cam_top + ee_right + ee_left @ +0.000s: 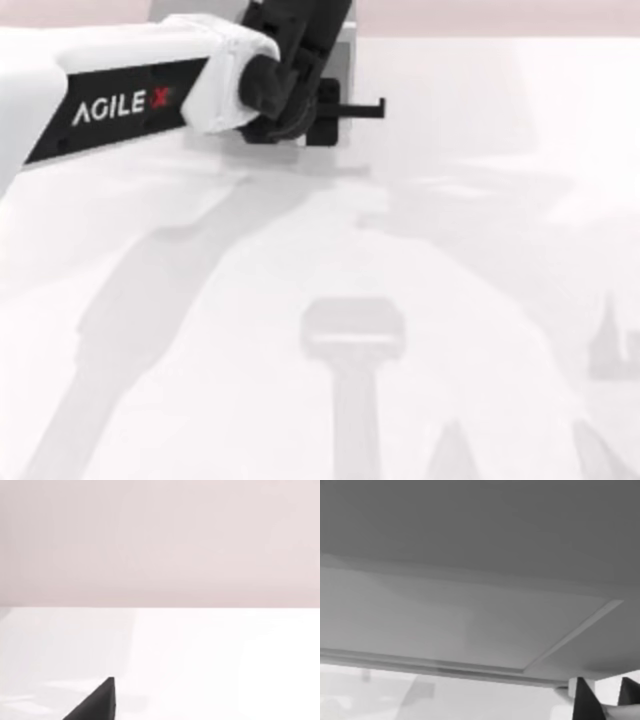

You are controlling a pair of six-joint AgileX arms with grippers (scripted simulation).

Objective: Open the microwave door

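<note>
a white table (420, 330) fills the top view, its surface crossed by pale grey shadows. the left arm (120, 100), white with a black agilex panel, reaches in from the table's left edge to its far edge, just left of that edge's middle. the microwave (345, 55) stands there at the far edge, and the arm covers most of it from above; only a pale grey strip of its body shows beside the black wrist. in the left wrist view the microwave door (470, 625) fills nearly the whole picture, a grey frame around a lighter window pane, seen very close and at a slant. whether the door is ajar or closed cannot be told. the left gripper (345, 108) sits against the microwave's front, a thin black bar jutting toward the table's right edge; in the left wrist view two dark fingertips (585, 702) show at the door's frame with a pale piece between them. how wide that tool stands, or whether it holds anything, cannot be told. of the right gripper (97, 702), only one dark finger shows above bare table in the right wrist view, so its spread cannot be told either.
</note>
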